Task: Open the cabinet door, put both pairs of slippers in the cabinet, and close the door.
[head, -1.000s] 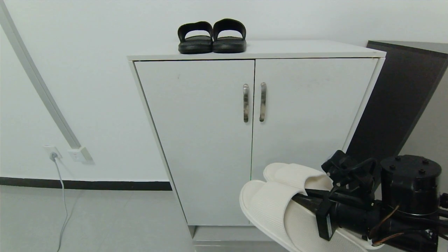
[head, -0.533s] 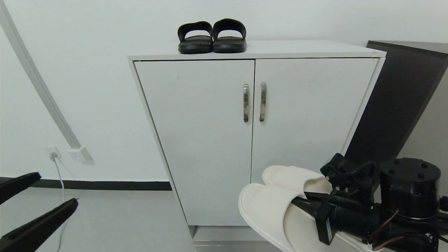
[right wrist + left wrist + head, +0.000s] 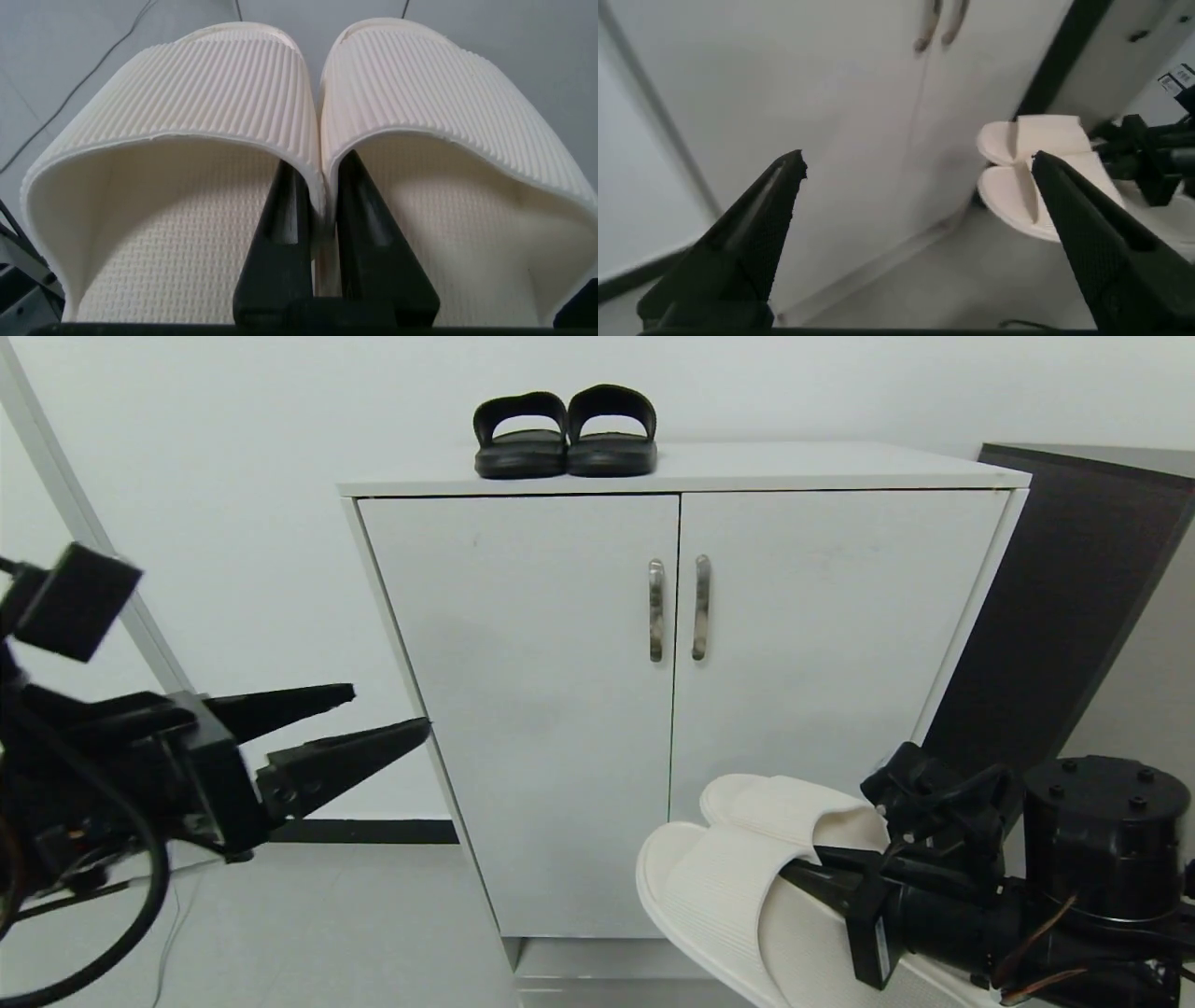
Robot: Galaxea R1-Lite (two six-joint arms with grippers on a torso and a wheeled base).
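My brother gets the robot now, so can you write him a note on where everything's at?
Left tool: open, empty, beside the cabinet's left edge.
Right tool: shut on the white slippers, held low in front of the cabinet.
Black slippers: on the cabinet top.
Doors: both shut.
Done: white pair picked up.
Left: open a door, put both pairs in, close it.

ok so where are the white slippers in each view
Head view: white slippers low on the right, before the right door of the cabinet.
Left wrist view: the same pair beyond the open left gripper, near the cabinet's foot.
Right wrist view: the pair side by side, close up.
Shared landmark: the right gripper clamped on their inner walls.
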